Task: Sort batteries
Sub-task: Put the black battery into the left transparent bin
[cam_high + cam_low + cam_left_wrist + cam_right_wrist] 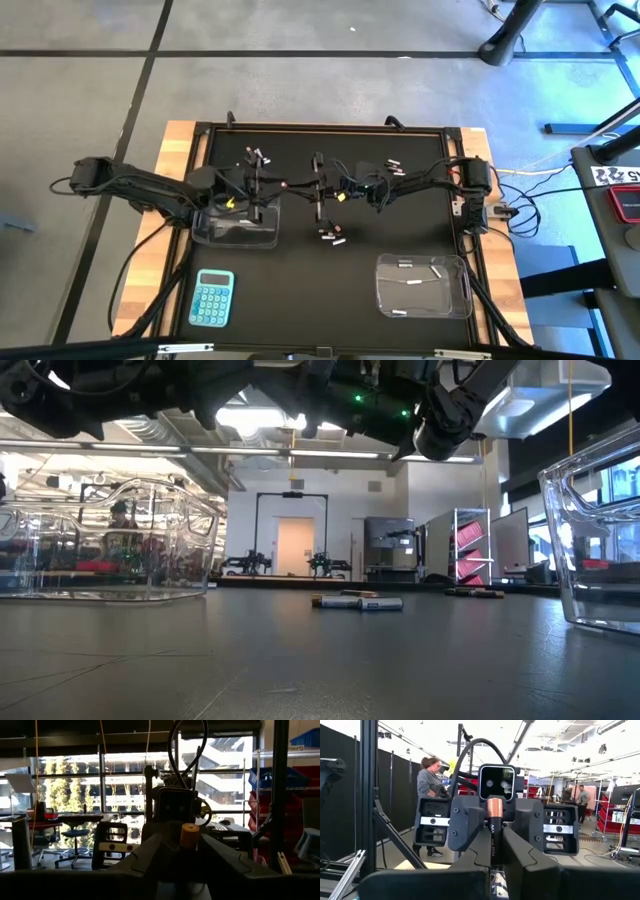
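Observation:
Above the middle of the black mat my two grippers meet tip to tip. My right gripper [338, 190] is shut on a dark battery [494, 845] with a copper-coloured end. My left gripper [303, 186] faces it, open, its fingers on either side of that copper end [190, 835] with a gap still showing. More batteries lie loose on the mat at the far left [258, 155], the far right [392, 164] and near the middle [331, 236], also in the low view [360, 601]. My right gripper pinches the battery's dark body [494, 862] between its two fingers. It comes roughly level from the table's right, and the battery lies along the fingers. The copper end [495, 810] sticks out past the fingertips toward my left gripper. The battery is lifted clear of the mat.
A clear tub [236, 228] stands under my left arm. A second clear tub [422, 285] at the near right holds several pale batteries. A blue calculator [212, 297] lies at the near left. People [430, 780] stand in the room beyond the table.

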Tool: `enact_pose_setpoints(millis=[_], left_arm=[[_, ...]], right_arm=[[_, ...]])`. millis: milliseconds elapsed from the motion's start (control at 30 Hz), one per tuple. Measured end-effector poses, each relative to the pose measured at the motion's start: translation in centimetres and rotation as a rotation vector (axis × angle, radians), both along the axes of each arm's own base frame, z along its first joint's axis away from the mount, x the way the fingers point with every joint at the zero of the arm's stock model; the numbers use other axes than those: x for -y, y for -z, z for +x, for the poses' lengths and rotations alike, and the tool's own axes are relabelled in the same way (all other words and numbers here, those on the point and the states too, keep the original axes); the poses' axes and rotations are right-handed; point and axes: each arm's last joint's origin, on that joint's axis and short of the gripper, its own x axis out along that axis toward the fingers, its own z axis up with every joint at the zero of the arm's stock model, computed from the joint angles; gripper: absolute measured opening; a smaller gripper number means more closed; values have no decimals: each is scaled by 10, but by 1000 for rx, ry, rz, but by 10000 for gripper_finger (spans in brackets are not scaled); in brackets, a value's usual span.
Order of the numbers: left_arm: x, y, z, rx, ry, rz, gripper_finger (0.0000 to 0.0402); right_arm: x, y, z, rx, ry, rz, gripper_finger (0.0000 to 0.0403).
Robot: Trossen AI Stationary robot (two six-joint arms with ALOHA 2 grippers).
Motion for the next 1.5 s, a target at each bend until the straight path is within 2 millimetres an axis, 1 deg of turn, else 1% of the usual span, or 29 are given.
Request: enact_pose_setpoints(millis=[133, 333, 433, 467, 533, 733, 800, 867, 1000, 1333, 1367, 1500], left_arm=[[0, 3, 2, -18, 1, 0, 105], [0, 3, 2, -13, 5, 7, 63], [0, 2, 2, -9, 6, 6, 55], [0, 2, 2, -7, 9, 6, 58], [1, 2, 2, -4, 27, 17, 75], [1, 0, 1, 16, 52, 21, 155], [1, 1, 1, 8, 52, 17, 167], [1, 0, 1, 13, 52, 14, 166], [1, 1, 1, 5, 53, 10, 138], [1, 1, 1, 9, 45, 28, 31], [1, 1, 1, 9, 42, 35, 24], [1, 1, 1, 2, 39, 48, 23]], right_arm=[[0, 0, 0, -3, -7, 15, 18], [0, 0, 0, 0, -14, 14, 18], [0, 0, 0, 0, -14, 13, 18], [0, 0, 0, 0, -15, 13, 18], [0, -1, 0, -1, -16, 12, 18], [0, 1, 1, -22, -19, 14, 19], [0, 1, 1, -21, -18, 14, 19], [0, 2, 1, -26, -17, 14, 19], [0, 2, 1, -24, -17, 14, 19], [0, 2, 1, -25, -13, 18, 19], [0, 2, 1, -25, -14, 17, 19], [0, 3, 1, -41, -27, 12, 22]])
